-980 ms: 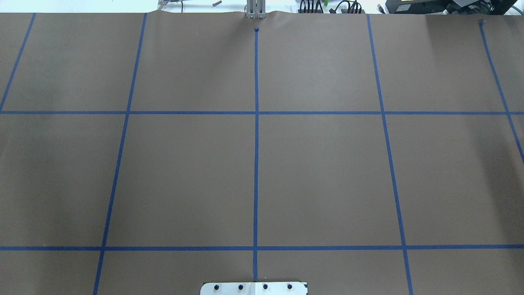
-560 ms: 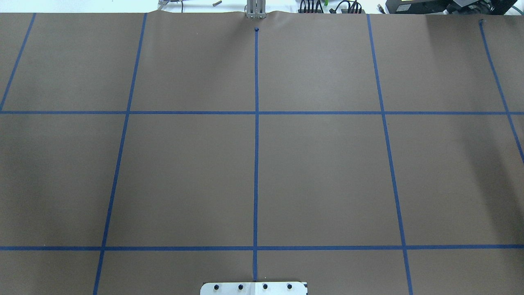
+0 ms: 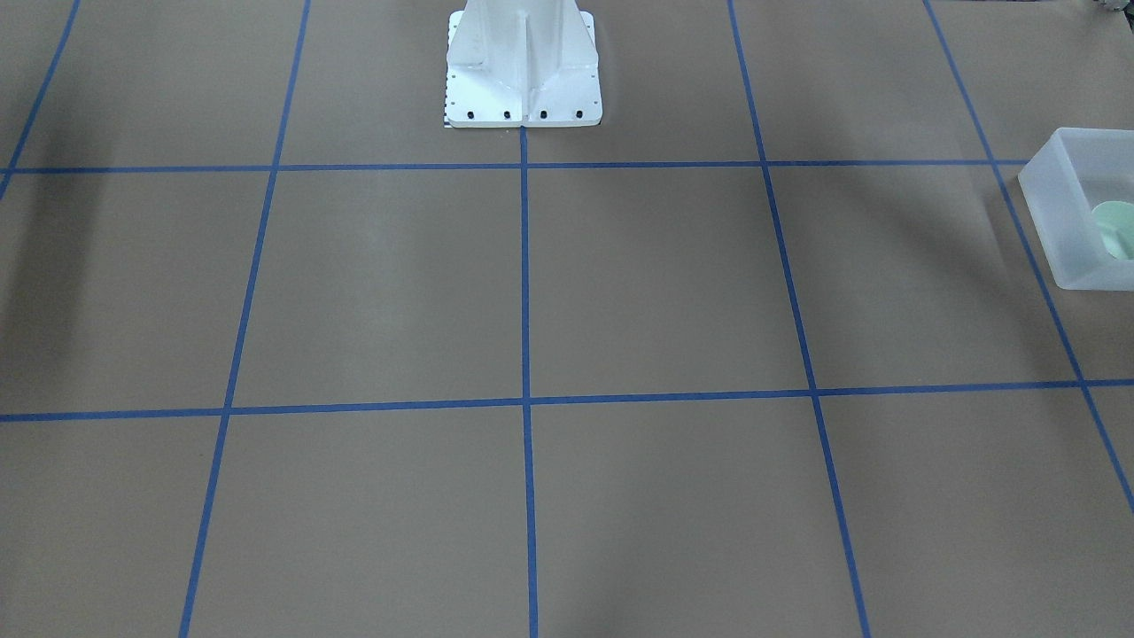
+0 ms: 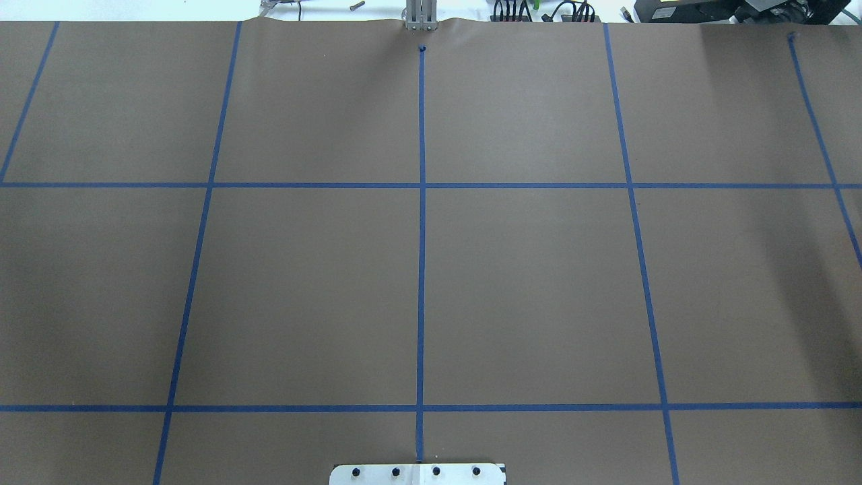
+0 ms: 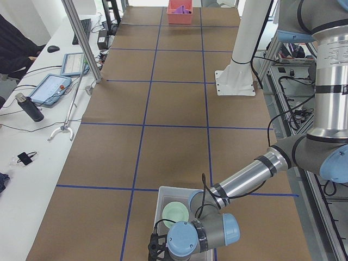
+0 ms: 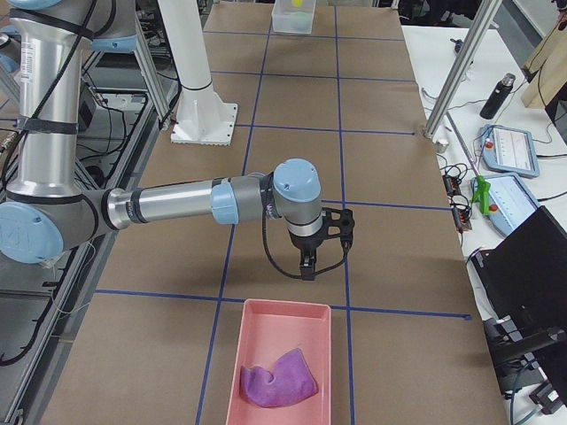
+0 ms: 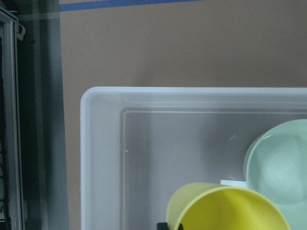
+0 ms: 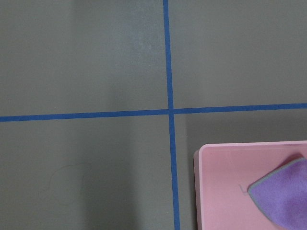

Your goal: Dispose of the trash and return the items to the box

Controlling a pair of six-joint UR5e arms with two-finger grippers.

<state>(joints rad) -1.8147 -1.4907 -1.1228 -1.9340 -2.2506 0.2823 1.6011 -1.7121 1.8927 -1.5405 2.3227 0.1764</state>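
The frosted white box [image 3: 1054,213] sits at the table's end on my left; it also shows in the exterior left view [image 5: 163,191] and the left wrist view [image 7: 96,143]. The mint-green bowl [image 7: 280,167] lies inside it, upright [image 5: 175,213] [image 3: 1118,229]. A yellow cup [image 7: 225,211] hangs close under the left wrist camera, over the box, with a dark finger at its edge. My left gripper [image 5: 155,247] is above the box's near end and seems shut on the cup. My right gripper [image 6: 306,266] hovers over bare table beside the pink tray; whether it is open or shut, I cannot tell.
A pink tray [image 6: 283,310] holding a purple cloth [image 6: 279,376] sits at the table's end on my right; it also shows in the right wrist view [image 8: 216,158]. The white bolted base [image 3: 523,97] stands at the table's robot side. Brown paper with blue tape lines covers the table.
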